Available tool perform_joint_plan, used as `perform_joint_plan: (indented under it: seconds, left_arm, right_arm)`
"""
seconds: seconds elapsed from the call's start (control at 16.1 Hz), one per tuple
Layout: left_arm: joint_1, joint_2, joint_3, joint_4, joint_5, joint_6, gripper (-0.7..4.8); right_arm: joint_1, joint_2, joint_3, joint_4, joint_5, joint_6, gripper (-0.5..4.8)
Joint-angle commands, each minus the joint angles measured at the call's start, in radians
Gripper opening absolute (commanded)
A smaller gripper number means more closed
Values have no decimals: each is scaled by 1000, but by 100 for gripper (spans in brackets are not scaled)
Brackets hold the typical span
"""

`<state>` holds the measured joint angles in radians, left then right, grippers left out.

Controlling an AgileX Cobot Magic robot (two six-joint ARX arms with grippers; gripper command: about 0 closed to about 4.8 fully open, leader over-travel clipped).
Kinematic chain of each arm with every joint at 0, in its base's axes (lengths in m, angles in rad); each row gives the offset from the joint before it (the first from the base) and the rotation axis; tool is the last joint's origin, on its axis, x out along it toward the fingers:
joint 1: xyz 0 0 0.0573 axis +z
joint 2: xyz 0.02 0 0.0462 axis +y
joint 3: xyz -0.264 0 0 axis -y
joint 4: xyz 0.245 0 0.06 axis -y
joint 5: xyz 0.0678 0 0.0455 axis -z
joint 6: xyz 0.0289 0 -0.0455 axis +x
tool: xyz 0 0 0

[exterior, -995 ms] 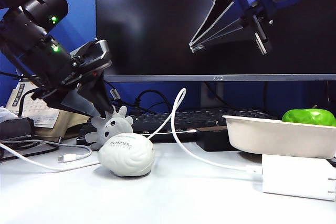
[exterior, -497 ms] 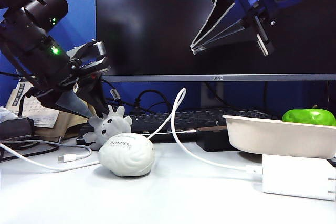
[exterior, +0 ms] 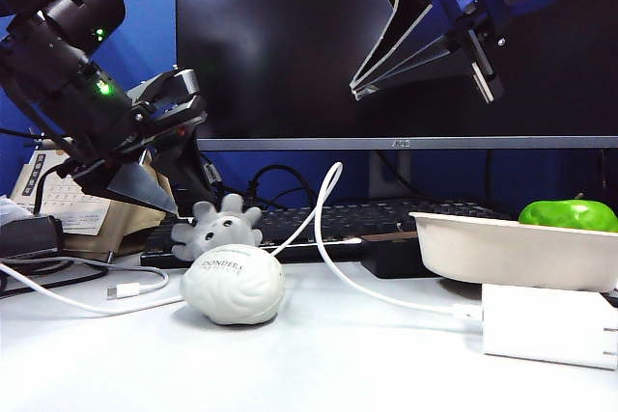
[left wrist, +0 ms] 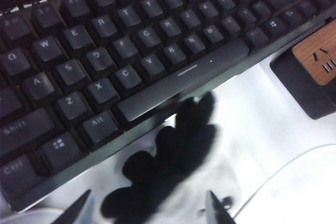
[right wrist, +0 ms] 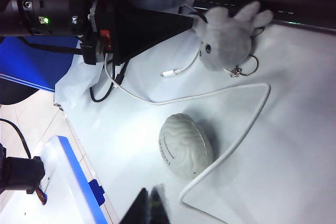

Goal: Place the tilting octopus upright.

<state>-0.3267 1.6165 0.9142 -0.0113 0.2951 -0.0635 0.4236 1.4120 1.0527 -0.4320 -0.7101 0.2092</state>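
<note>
Released since the earlier frames, the octopus (exterior: 218,230) now sits on the white surface (exterior: 319,354), its tentacles pointing up and its face toward the exterior camera, where a moment ago it sat tilted against the left gripper's fingers. It sits just in front of the black keyboard (exterior: 386,221) and just behind the white brain-shaped ball (exterior: 233,284).

The left gripper (exterior: 166,195) hovers above and slightly to the left of the toy, its fingers spread wide and holding nothing; a gap shows between the dark finger tips and the plush. In the left wrist view the octopus (left wrist: 173,166) appears mostly as a dark silhouette between the two finger tips, lying beside the keyboard's (left wrist: 131,51) front edge.

The right gripper (exterior: 417,65) hangs high in front of the dark monitor (exterior: 386,45), well apart from the toy, with its fingers pressed together and empty. From its wrist view, the octopus (right wrist: 228,35) is seen beside a white cable (right wrist: 220,129) that curves past the ball (right wrist: 184,145).
</note>
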Motion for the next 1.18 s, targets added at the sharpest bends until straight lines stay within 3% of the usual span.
perform_joint_plan:
  seconds: [0.06, 0.44, 0.93, 0.99, 1.12, 1.18]
  left_arm:
    - [0, -1, 2, 13, 50, 0, 274]
    - [-14, 21, 2, 24, 75, 0, 274]
    - [-84, 77, 3, 171, 91, 4, 272]
    - [-84, 78, 2, 166, 91, 4, 262]
    - [-84, 78, 3, 157, 92, 3, 139]
    - [-84, 78, 3, 152, 93, 3, 138]
  right_arm:
    - [1, -3, 5, 10, -6, 0, -1]
    - [1, -3, 5, 10, -6, 0, -1]
    - [1, -3, 5, 10, -5, -1, -1]
    - [1, -3, 5, 10, -5, -1, -1]
    - [1, -3, 5, 10, -5, -1, -1]
    - [1, -3, 5, 10, -5, -1, -1]
